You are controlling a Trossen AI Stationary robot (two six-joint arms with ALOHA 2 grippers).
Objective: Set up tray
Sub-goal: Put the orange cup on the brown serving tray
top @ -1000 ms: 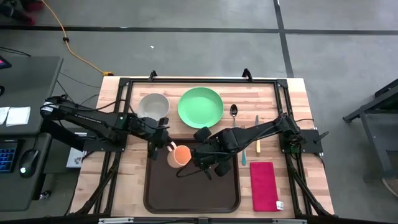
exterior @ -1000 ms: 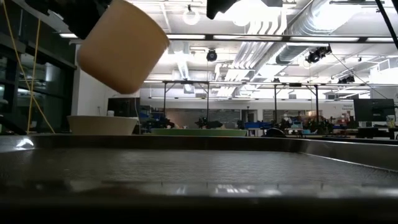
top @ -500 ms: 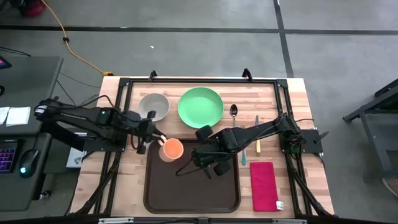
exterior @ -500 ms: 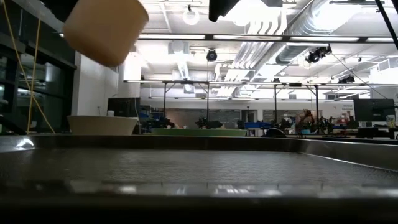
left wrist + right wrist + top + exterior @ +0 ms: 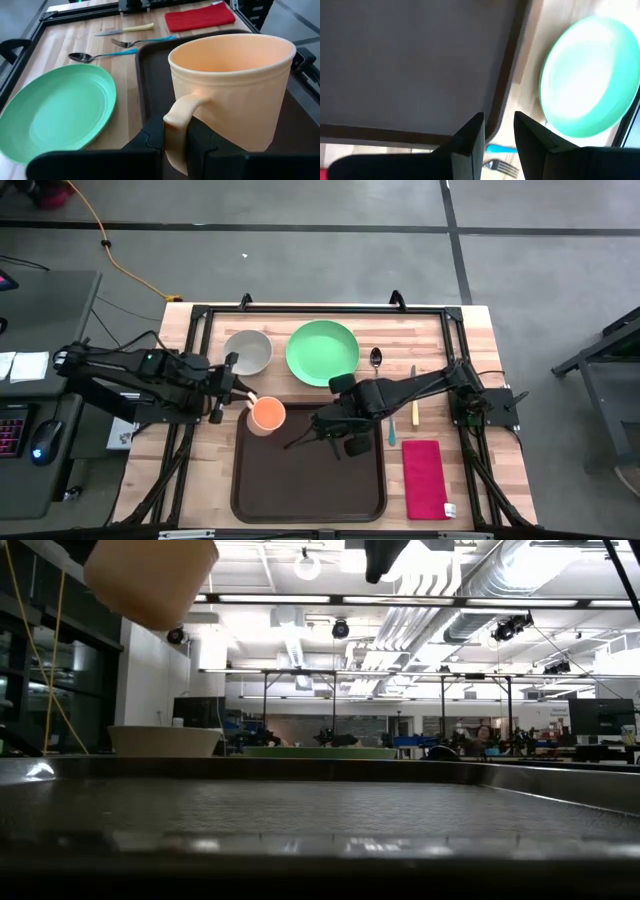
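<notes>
Tray (image 5: 308, 475) on bench, near edge | left tool (image 5: 175, 145) clamped on cup (image 5: 235, 85) handle, held above tray's far-left corner for placing | right tool (image 5: 497, 132) slightly apart, empty, over tray's far rim.

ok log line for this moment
left gripper: shut on orange mug, above tray corner | right gripper: empty, over tray

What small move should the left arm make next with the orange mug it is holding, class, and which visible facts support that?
Probably lower the orange ceramic mug onto the large dark brown tray. The left gripper holds it by the handle, lifted over the tray's far left corner, and the tray floor beneath is bare. The right gripper hovers over the tray nearby with its fingers apart and nothing between them, so descend with care.
</notes>
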